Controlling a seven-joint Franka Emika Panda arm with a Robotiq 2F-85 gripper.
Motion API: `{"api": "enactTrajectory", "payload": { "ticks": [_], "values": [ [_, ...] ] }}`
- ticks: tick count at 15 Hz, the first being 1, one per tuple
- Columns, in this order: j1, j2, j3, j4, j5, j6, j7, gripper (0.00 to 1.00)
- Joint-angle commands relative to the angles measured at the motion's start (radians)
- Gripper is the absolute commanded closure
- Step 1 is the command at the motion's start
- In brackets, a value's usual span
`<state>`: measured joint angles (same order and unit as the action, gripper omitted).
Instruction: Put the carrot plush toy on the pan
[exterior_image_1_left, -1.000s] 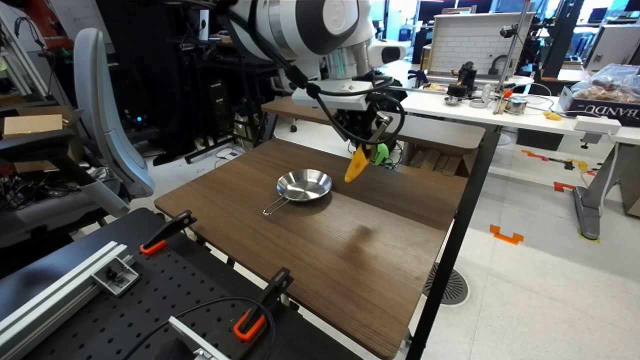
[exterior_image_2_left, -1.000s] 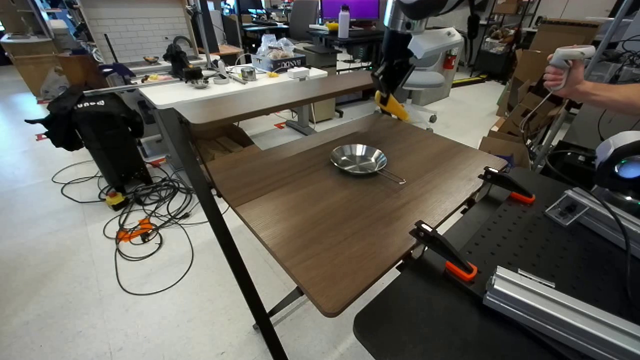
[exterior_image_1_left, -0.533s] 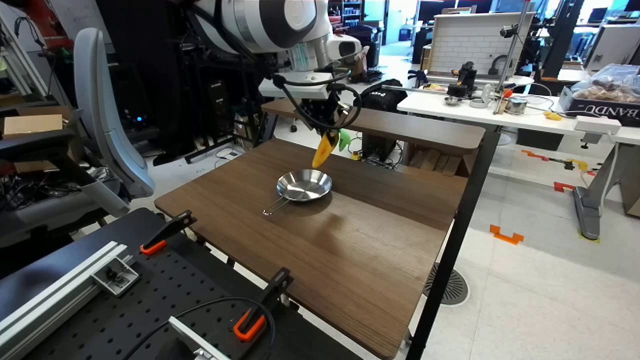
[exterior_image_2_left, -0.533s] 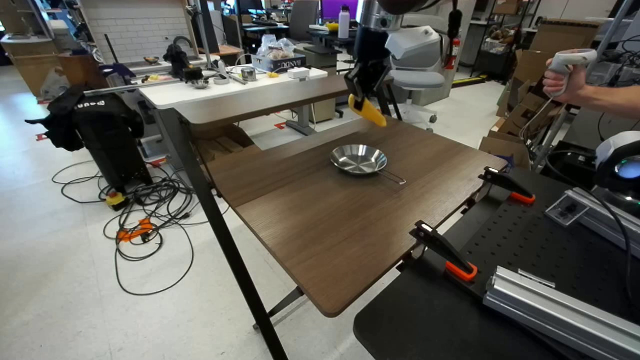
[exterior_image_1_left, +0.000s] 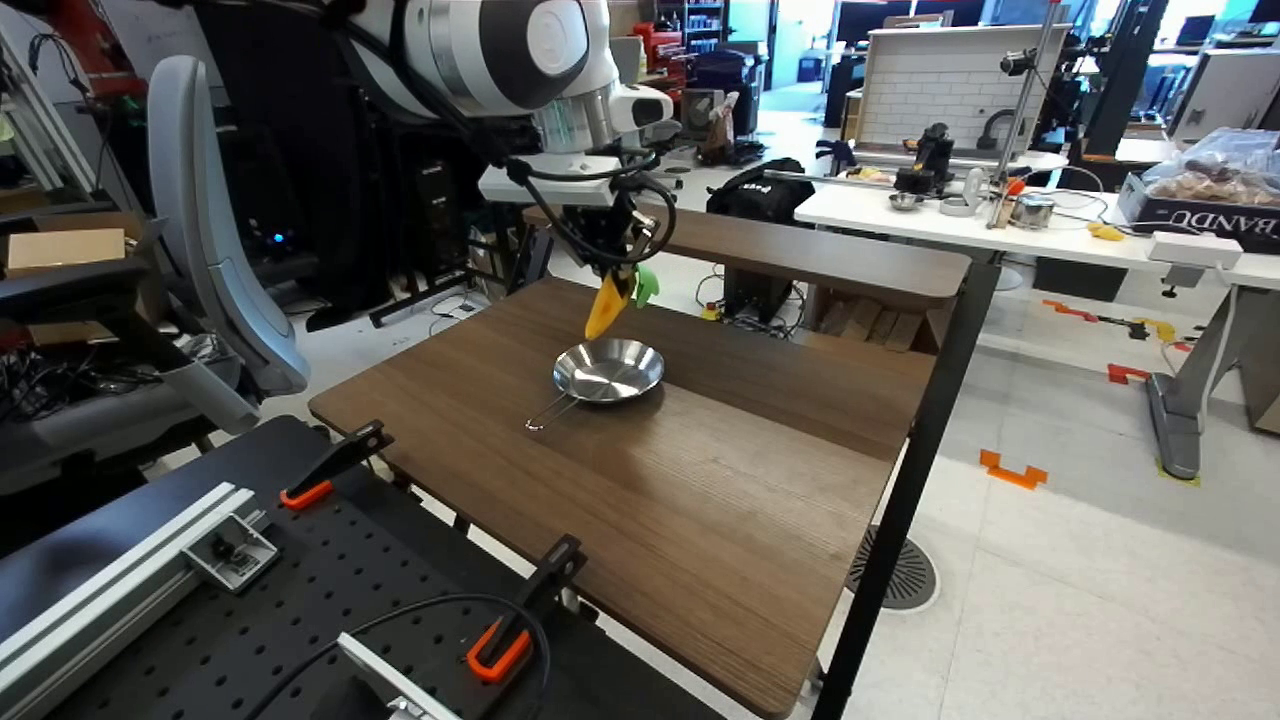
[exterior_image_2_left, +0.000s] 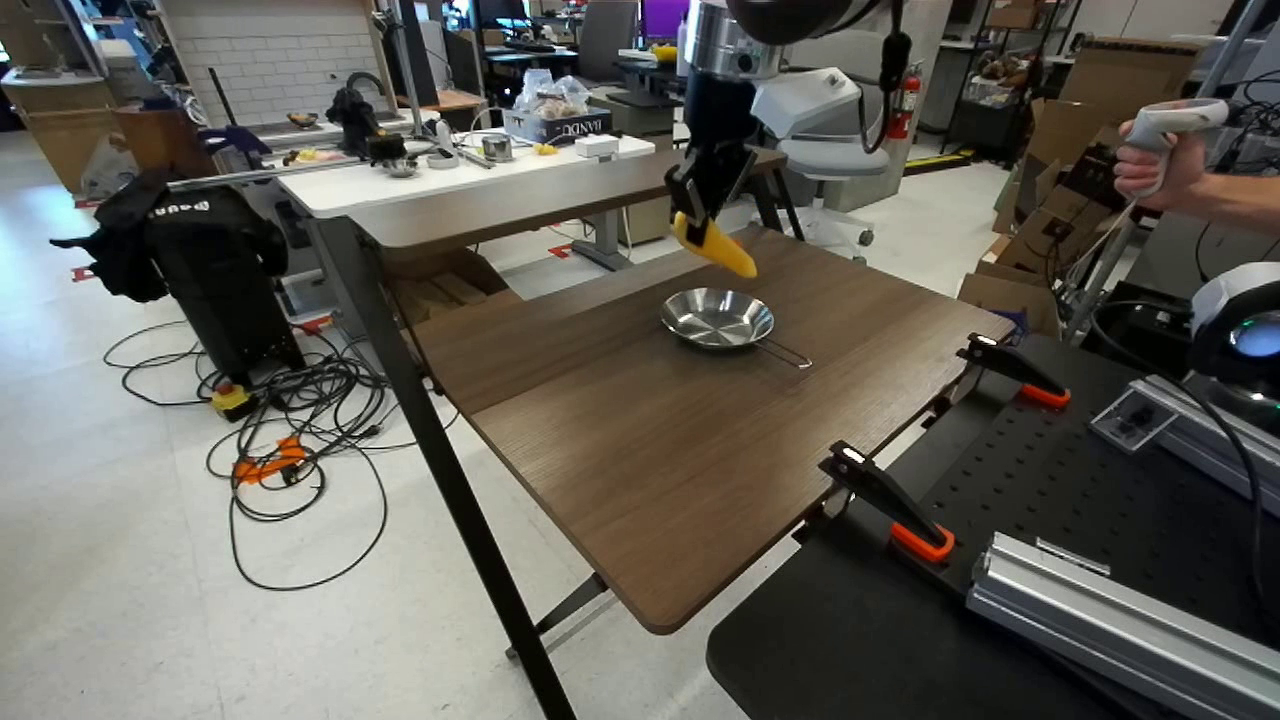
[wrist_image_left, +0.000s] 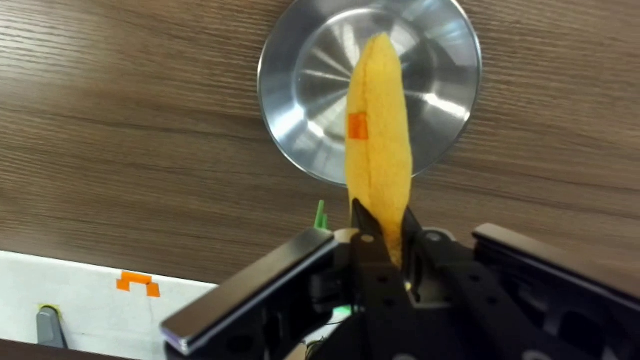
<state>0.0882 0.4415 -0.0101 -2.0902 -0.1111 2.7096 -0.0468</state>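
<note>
1. The tool (wrist_image_left: 382, 214) holds the carrot (wrist_image_left: 381, 120), pinched near its green tuft (exterior_image_1_left: 647, 284).
2. The carrot is aloft, slanting downward. In an exterior view, a gap shows between it and the pan (exterior_image_2_left: 716, 322).
3. In the wrist view, most of its visible yellow body overlaps the pan.
4. The pan sits right side up on the worktop (exterior_image_1_left: 720, 500).
5. In an exterior view, a hand (exterior_image_2_left: 1180, 177) grips a white controller (exterior_image_2_left: 1178, 117).

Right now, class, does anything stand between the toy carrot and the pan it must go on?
Nothing visible does. In an exterior view, only open space shows between the carrot, held up in the gripper, and the pan.
</note>
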Motion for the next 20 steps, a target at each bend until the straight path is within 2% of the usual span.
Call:
{"api": "enactTrajectory", "payload": {
  "ticks": [1, 2, 3, 4, 6, 12, 14, 20],
  "values": [
    [0.010, -0.057, 0.006, -0.068, -0.019, 0.008, 0.017, 0.97],
    [0.013, -0.061, 0.004, -0.075, -0.021, 0.006, 0.024, 0.97],
    [0.012, -0.067, 0.007, -0.085, -0.019, 0.008, 0.021, 0.64],
    [0.014, -0.073, 0.007, -0.094, -0.021, 0.006, 0.023, 0.62],
    [0.015, -0.087, 0.008, -0.111, -0.022, 0.005, 0.025, 0.50],
    [0.015, -0.150, 0.008, -0.160, -0.027, -0.001, 0.032, 0.05],
    [0.012, -0.179, 0.010, -0.175, -0.027, -0.006, 0.032, 0.00],
    [0.005, -0.299, 0.021, -0.220, -0.013, -0.065, 0.049, 0.00]
  ]
}}
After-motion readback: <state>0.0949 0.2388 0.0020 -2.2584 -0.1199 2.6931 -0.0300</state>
